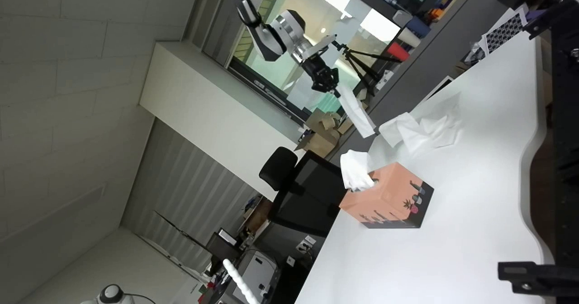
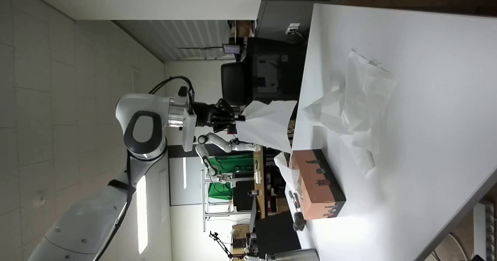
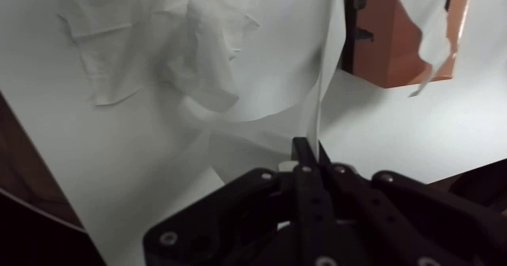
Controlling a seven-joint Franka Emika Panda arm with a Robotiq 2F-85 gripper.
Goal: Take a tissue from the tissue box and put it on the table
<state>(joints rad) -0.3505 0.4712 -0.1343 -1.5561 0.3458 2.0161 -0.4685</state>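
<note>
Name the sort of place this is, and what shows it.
Probably a robotics lab: in an exterior view, other white robot arms stand in the background; a black tripod and a black office chair fit too.

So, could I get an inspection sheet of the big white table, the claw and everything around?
Surface: smooth white tabletop, partly covered.
Job's things: salmon-pink rectangular tissue box on the tabletop, soft white tuft poking out; thin white tissue hanging outside it.
Clutter: crumpled white paper tissues on the tabletop.
Gripper: black two-finger gripper, shut on the hanging tissue.
Cables: black cable looping by the white robot arm.
Surroundings: black office chair, brown cardboard boxes.
</note>
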